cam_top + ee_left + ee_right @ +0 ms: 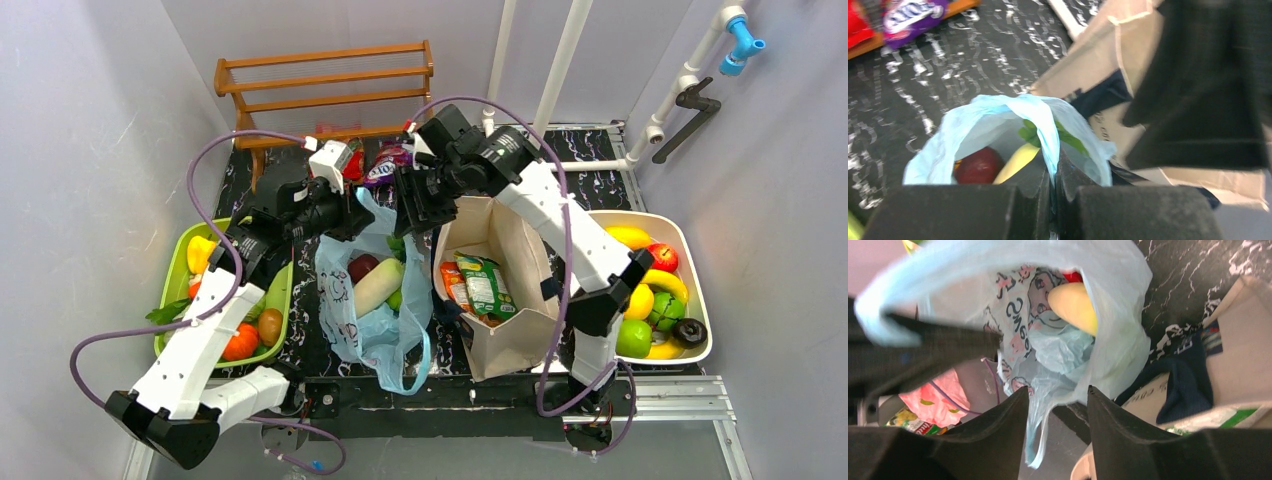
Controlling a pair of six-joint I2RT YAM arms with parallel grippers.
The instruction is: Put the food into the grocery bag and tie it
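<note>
The light-blue grocery bag (345, 310) lies open mid-table, holding food: a red apple (362, 267), a pale long vegetable (378, 286) and something green. My left gripper (352, 218) is at the bag's far rim, shut on a strip of the blue plastic (1047, 131); the apple (979, 166) shows inside, below it. My right gripper (415, 205) hovers just right of it, over the bag's mouth. In the right wrist view that gripper (1058, 392) stands open, its fingertips (1020, 400) apart, and the bag's plastic (1118, 335) hangs just beyond them.
A beige canvas tote (520, 335) stands right of the bag with green (487, 285) and orange (455, 285) snack packets inside. A green basket (178, 270) of produce sits at left and a white tray (690, 240) of fruit at right. A wooden rack (325, 85) stands at the back.
</note>
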